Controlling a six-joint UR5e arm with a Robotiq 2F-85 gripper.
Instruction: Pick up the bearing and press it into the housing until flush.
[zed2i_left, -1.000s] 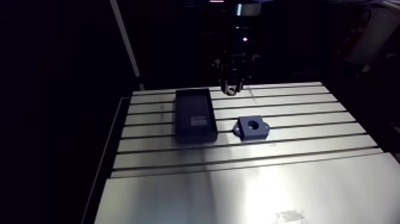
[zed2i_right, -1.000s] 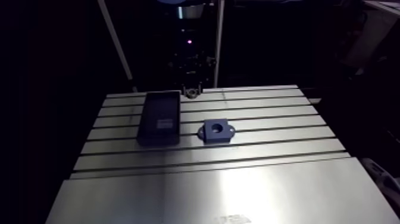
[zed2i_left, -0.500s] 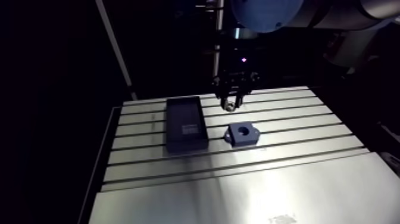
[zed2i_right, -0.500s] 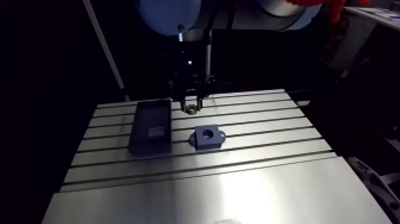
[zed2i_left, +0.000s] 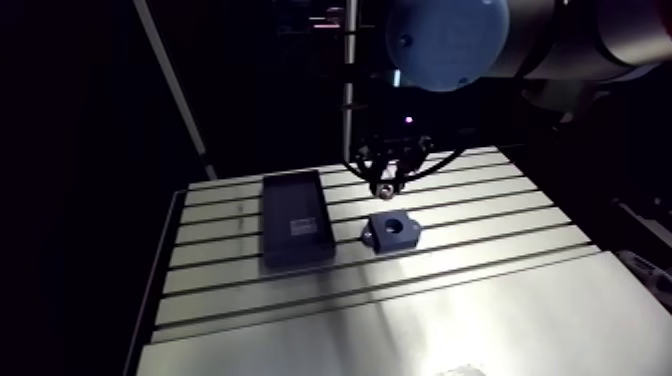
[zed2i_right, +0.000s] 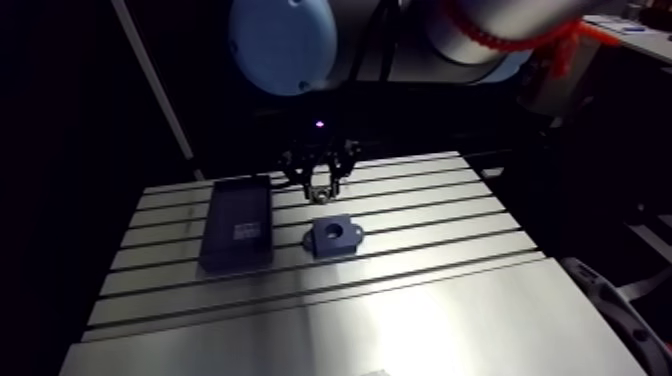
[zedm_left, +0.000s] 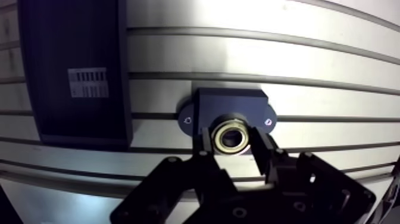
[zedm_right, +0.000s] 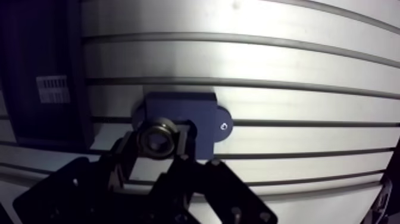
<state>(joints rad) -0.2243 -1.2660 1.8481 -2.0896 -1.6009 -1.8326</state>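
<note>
My gripper (zedm_left: 232, 139) is shut on a small metal ring bearing (zedm_left: 231, 137), held between the two dark fingers. Under the bearing sits the dark blue housing (zedm_left: 229, 105), a block with two side ears on the slotted table; its bore is hidden behind the bearing in the wrist view. In the arm view the gripper (zed2i_left: 383, 188) hangs just above the far edge of the housing (zed2i_left: 392, 231), whose round bore shows open.
A black rectangular tray (zed2i_left: 295, 217) with a white label lies on the table (zed2i_left: 480, 290) beside the housing. The arm's large blue-capped joint (zed2i_left: 445, 40) hangs overhead.
The gripper with the bearing has moved nearer the housing and now hangs just over it. The camera has shifted with the arm, so the whole scene sits differently.
</note>
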